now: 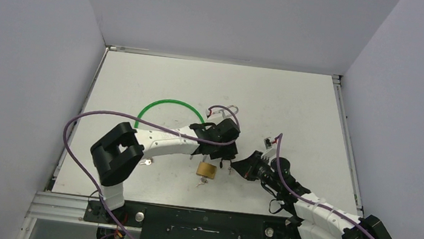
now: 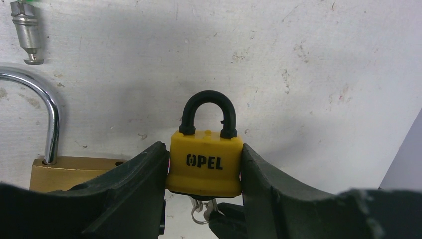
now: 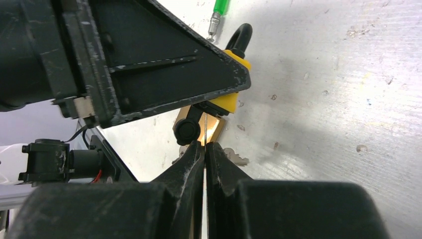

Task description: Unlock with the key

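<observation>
At the far left of the left wrist view lies a brass padlock (image 2: 69, 172); ignore it. Your left gripper (image 2: 205, 173) is clamped on the yellow OPEL padlock (image 2: 204, 162), whose black shackle is closed and whose keys (image 2: 198, 211) hang beneath. Your right gripper (image 3: 204, 149) has its fingers together just beside the black key head (image 3: 186, 132), with a thin key pinched between their tips. Pushing in like that could knock the key askew or twist the lock out of the left grip.
</observation>
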